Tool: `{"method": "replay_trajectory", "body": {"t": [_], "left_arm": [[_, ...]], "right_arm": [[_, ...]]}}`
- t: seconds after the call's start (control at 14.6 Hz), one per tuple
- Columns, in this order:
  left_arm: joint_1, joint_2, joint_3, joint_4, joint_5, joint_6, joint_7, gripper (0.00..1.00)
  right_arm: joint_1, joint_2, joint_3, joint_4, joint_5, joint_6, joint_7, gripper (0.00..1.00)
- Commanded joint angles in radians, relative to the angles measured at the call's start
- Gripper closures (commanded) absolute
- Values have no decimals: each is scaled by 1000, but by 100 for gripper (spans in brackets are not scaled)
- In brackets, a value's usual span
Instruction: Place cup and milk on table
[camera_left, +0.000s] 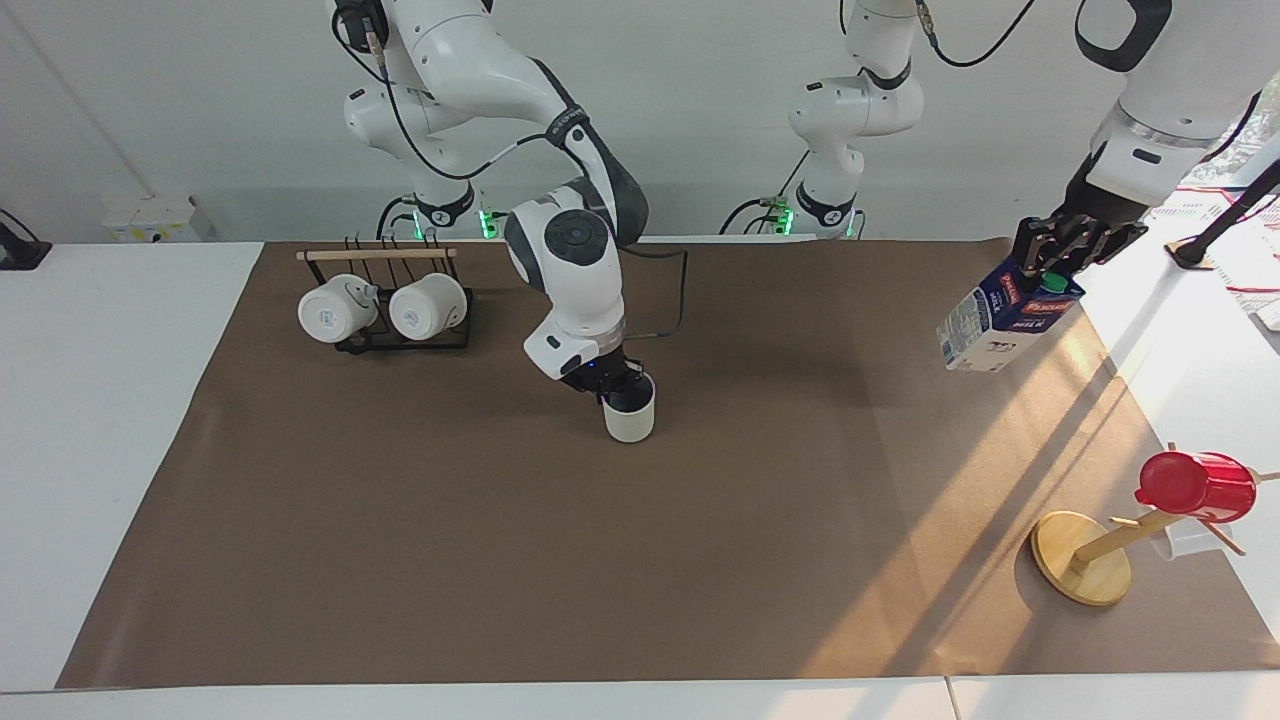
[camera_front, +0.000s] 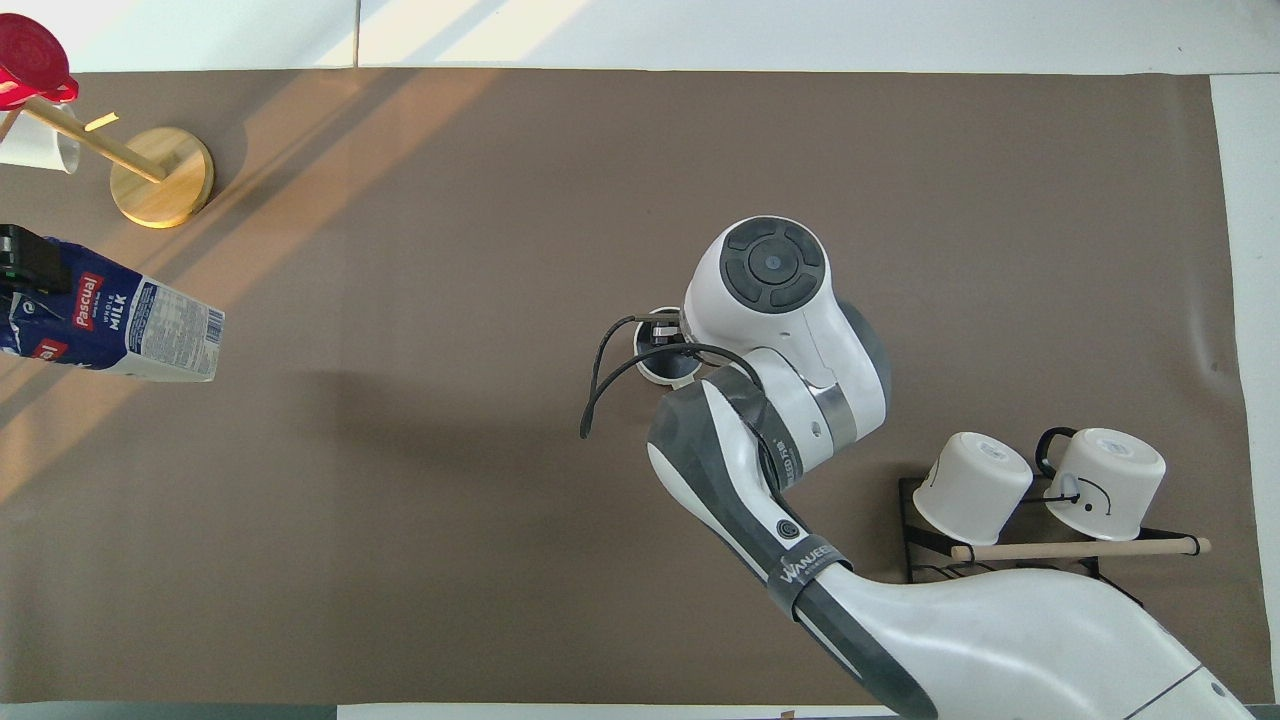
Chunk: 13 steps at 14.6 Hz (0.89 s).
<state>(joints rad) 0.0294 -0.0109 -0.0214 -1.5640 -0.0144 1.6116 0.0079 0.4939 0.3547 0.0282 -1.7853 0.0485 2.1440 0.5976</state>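
- The cup (camera_left: 629, 416) stands upright near the middle of the table (camera_left: 400, 560), its base on or just above the brown sheet — contact cannot be told for sure. The right gripper (camera_left: 612, 383) pinches its rim, one finger inside, one outside.
- The milk (camera_left: 1005, 316) hangs tilted in the air over the left arm's end of the table, held at its gabled top by the left gripper (camera_left: 1062, 249), which is closed on it just by the green cap.
- Risks, as I judge them: if the right gripper lets go while the cup is not flat on the sheet, it could tip or rock; pulling away sideways could drag the rim. The carton is slanted, so setting it down on an edge could topple it — it wants righting first.
- The right arm reaches in from its base with the wrist bent steeply down over the cup; the left arm holds high, forearm angled down to the carton.
- Farther out: two white mugs (camera_left: 385, 311) on a black rack, and a red cup (camera_left: 1196, 487) on a wooden stand (camera_left: 1082, 556).
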Motion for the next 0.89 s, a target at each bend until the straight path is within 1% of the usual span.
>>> {"method": "replay_trajectory", "body": {"t": [0.0,0.07,0.14,0.27,0.34,0.55,0.69,0.82], "left_arm": [[-14,-6,3,-4,34,2,-11,100],[-13,-14,3,-17,34,13,-14,100],[-14,-20,3,-30,34,24,-34,100],[-14,-18,3,-33,34,44,-81,100],[-22,-18,1,-37,34,60,-88,100],[-116,-9,-2,-51,47,112,-199,100],[-201,-11,-2,-92,48,163,-284,100],[-297,-3,-3,-123,77,214,-359,100]], "right_arm": [[2,-17,-1,-14,-4,-9,1,100],[0,-17,-1,-14,-4,-9,-1,60],[3,-19,-2,-11,-12,-12,1,1],[8,-32,-2,-2,-24,-13,-1,0],[-3,-58,-2,-3,-25,-16,-4,0],[-32,-140,-2,4,-24,-88,-10,0],[-49,-187,-10,6,-25,-122,-13,0],[-118,-238,-13,7,-38,-145,-37,0]]}}
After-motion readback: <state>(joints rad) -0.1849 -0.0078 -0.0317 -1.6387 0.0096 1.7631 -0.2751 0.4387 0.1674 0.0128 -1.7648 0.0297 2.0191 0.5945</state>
